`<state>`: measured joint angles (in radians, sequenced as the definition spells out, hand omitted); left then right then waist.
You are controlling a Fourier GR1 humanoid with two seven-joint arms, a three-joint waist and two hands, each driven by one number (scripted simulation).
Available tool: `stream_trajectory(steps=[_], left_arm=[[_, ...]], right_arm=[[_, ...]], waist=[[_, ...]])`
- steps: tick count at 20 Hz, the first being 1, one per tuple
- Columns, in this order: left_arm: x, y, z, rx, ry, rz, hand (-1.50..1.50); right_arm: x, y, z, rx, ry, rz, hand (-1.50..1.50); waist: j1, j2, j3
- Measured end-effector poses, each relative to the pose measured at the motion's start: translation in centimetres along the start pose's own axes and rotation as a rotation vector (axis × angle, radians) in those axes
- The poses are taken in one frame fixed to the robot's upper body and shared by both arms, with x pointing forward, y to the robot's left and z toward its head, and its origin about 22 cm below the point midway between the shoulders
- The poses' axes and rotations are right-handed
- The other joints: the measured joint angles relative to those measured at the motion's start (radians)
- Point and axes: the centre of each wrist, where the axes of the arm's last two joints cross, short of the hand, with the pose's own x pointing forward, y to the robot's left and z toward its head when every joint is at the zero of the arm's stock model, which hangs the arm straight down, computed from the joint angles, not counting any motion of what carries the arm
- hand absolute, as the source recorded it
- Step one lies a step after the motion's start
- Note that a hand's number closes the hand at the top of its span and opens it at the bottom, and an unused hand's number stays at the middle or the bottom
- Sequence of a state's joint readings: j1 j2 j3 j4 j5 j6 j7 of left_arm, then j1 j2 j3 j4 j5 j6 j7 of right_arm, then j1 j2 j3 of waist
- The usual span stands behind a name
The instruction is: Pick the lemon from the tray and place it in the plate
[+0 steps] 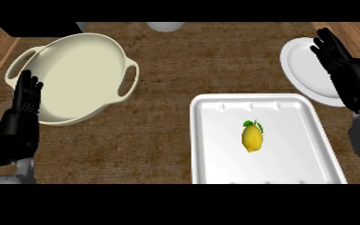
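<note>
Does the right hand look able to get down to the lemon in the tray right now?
Probably yes: the lemon lies alone and uncovered in the tray, and the open right hand has nothing between them.

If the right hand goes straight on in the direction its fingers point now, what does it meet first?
The right hand points up and slightly left, over the plate. Going on, it would pass the plate's rim and meet only bare counter; the way looks free, though its height is unclear.

No text, label, brand, number or sign can be read anywhere.
</note>
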<state>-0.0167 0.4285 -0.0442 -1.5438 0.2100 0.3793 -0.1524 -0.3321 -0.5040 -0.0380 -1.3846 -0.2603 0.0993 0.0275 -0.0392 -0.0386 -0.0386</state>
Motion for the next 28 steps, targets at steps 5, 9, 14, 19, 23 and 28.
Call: stream_trajectory(steps=[5, 9, 14, 19, 23, 28], left_arm=[[-1.1, 1.4, 0.6, -0.053, 0.030, -0.099, 0.00], [-2.5, 2.8, 2.0, -0.102, 0.100, -0.197, 0.00], [-3.5, 3.4, 3.1, -0.157, 0.139, -0.245, 0.00], [-3.9, 3.1, 3.7, -0.196, 0.145, -0.251, 0.00], [-3.9, 3.3, 3.4, -0.212, 0.136, -0.256, 0.00], [-3.7, 2.7, 3.4, -0.223, 0.120, -0.254, 0.00]], right_arm=[[0.3, 1.4, 0.6, -0.259, -0.091, -0.218, -1.50], [-1.2, 0.8, 2.5, -0.591, -0.074, -0.169, -1.50], [-1.8, 5.2, 4.4, -0.935, -0.180, -0.143, -1.50], [-0.9, 10.8, 7.6, -1.073, -0.244, -0.099, -1.50], [-0.9, 15.4, 11.3, -0.999, -0.168, -0.056, -1.50], [-2.6, 17.2, 15.8, -0.895, 0.041, 0.068, -1.50]], waist=[[-0.002, 0.018, 0.028], [-0.027, 0.022, 0.031], [-0.022, 0.021, 0.034], [-0.002, 0.023, 0.036], [0.013, 0.029, 0.035], [0.024, 0.036, 0.033]])
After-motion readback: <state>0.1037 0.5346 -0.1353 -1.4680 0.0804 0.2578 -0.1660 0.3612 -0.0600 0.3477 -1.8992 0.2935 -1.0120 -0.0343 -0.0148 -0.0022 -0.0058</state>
